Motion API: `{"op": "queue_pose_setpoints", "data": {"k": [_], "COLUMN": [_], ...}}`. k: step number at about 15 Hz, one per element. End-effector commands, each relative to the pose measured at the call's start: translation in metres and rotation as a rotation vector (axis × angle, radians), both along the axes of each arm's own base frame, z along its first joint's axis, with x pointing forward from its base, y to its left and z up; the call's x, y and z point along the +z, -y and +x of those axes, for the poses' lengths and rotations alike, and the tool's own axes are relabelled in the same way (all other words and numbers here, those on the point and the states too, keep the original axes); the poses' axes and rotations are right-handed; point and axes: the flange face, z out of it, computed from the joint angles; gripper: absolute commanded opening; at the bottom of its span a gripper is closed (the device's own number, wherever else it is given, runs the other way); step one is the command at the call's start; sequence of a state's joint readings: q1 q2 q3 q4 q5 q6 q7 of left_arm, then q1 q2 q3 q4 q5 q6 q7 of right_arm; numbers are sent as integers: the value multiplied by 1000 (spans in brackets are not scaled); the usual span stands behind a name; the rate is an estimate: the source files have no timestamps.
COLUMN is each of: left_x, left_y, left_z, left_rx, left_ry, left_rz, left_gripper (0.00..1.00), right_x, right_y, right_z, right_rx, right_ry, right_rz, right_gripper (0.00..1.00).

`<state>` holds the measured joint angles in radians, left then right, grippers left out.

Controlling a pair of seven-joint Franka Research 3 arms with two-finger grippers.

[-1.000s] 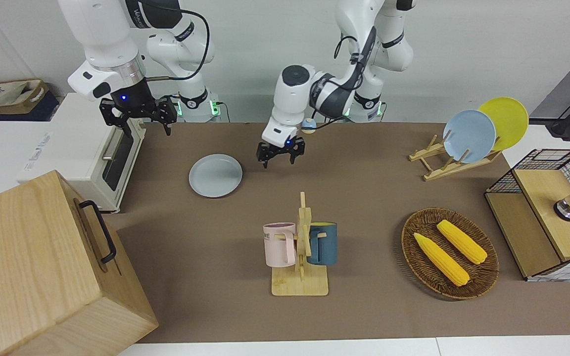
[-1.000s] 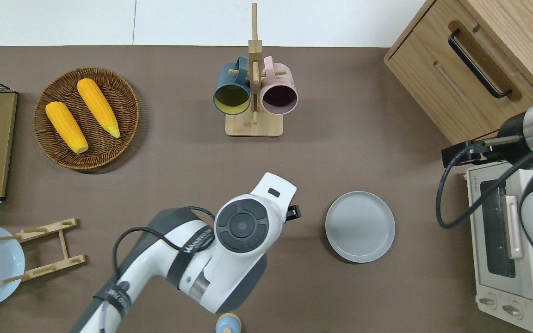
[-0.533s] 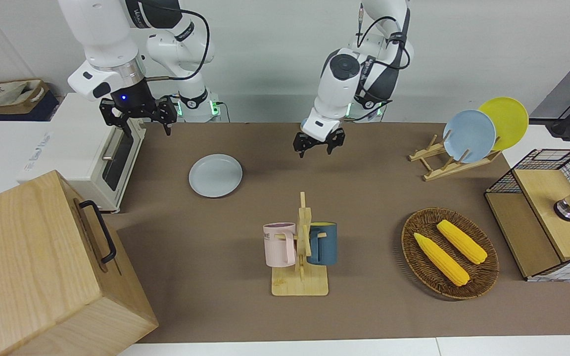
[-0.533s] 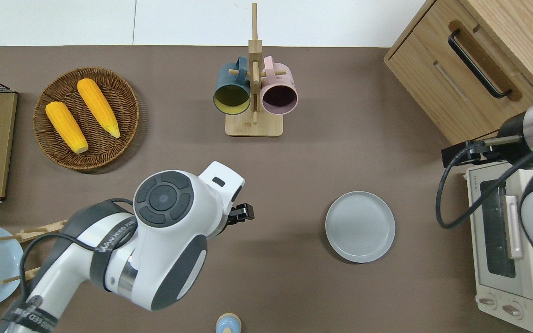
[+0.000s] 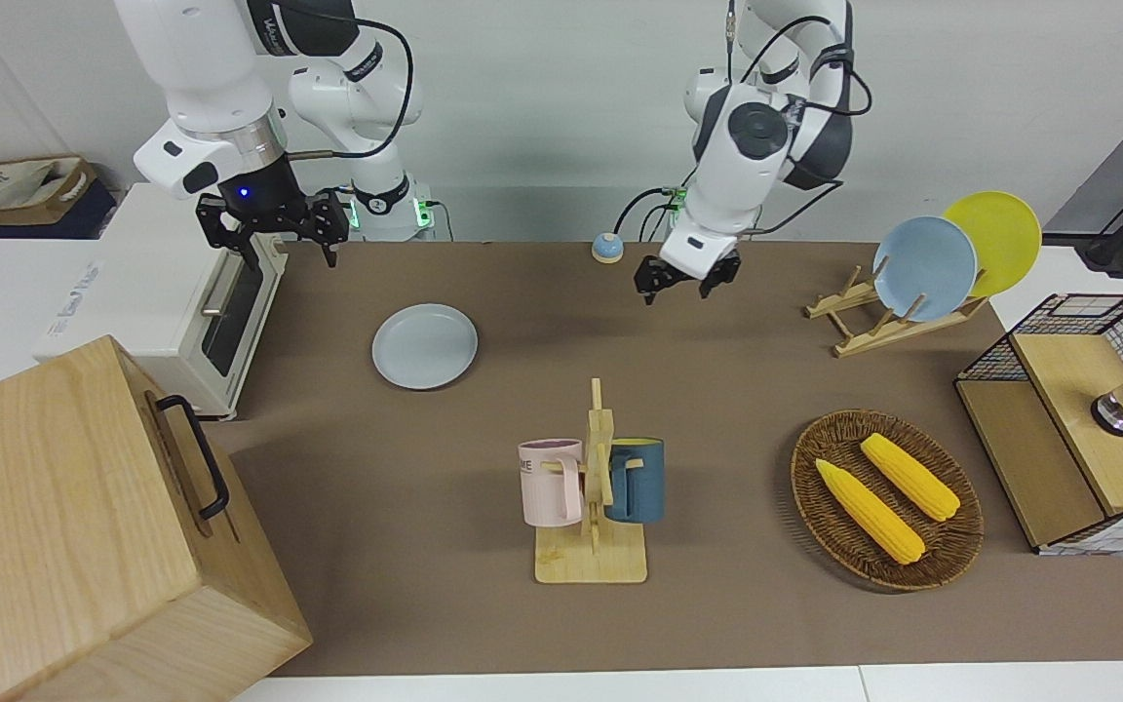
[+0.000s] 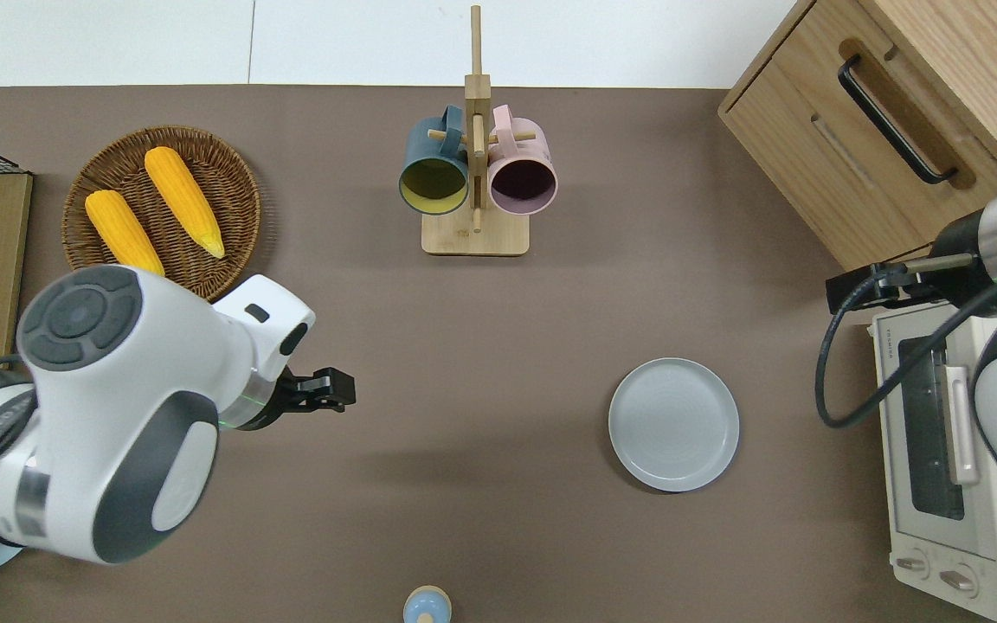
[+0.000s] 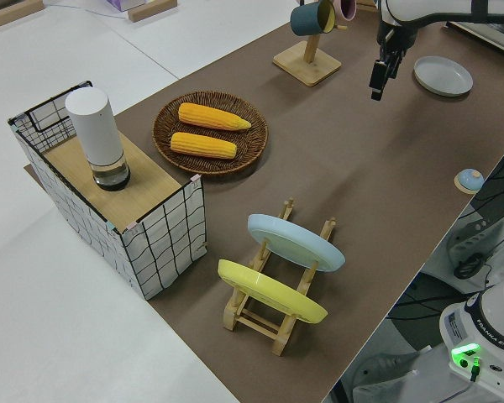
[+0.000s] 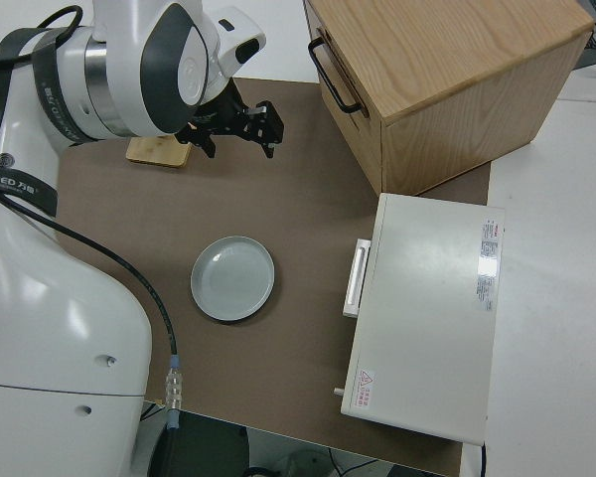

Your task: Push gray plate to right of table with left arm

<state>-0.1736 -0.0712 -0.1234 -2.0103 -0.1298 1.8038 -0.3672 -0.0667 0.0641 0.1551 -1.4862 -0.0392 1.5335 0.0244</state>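
1. Left gripper [image 5: 685, 282] hangs in the air, fingers apart and empty, over bare mat between the corn basket [image 6: 230, 216] and the plate [image 6: 673, 424], well apart from the plate.
2. Plate lies flat on the table [image 6: 498, 536] toward the right arm's end, near the toaster oven [image 6: 940, 441] and nearer to us robots than the mug rack [image 6: 475, 234].
3. Right arm is parked.
4. We judge the plate looks placed already. Any further push should be short.
5. If we push, we come in low on the rim side facing the left arm's end and contact the rim squarely at its middle, so the plate slides rather than spins.
6. We keep the stroke slow and stop before the oven.
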Motion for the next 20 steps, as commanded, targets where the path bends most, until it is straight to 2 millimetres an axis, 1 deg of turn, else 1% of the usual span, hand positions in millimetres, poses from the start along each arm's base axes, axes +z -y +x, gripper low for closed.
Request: {"op": "queue_pose_setpoints", "data": {"k": [1,3,6,7,9,10,12,14,15,20], "left_x": [31,46,74,80,83,90,104,112,116,120], "left_y": [-49,-70,-98,-104,-118,-129,-144,-158,-160,-159], "left_z": [-7,-7,-2,-1,-1,0,3,5,5,6], "left_rx": [-64,-91,-117,-136,-146,-126,-95,-66,-62,-58], "left_ry": [0,-3,6,8,9,23,51,67,76,86], "left_rz": [15,19,36,60,85,82,75,62,56,45], "left_gripper": [991,991,991,991,991,993,993,993,993,993], "right_x": [3,3,3,3,3,3,3,4,3,3], "right_y": [0,0,0,0,0,0,0,0,0,0], "right_z": [-3,-3,-3,-3,-3,-3,-3,-3,-3,-3], "right_rx": [-4,-6,-4,-6,-4,-4,-4,-6,-4,-6], "right_ry": [-4,-4,-4,-4,-4,-4,-4,-2,-4,-4], "right_rz": [6,6,6,6,6,6,6,6,6,6], "right_gripper": [983,983,983,983,983,983,983,983,983,983]}}
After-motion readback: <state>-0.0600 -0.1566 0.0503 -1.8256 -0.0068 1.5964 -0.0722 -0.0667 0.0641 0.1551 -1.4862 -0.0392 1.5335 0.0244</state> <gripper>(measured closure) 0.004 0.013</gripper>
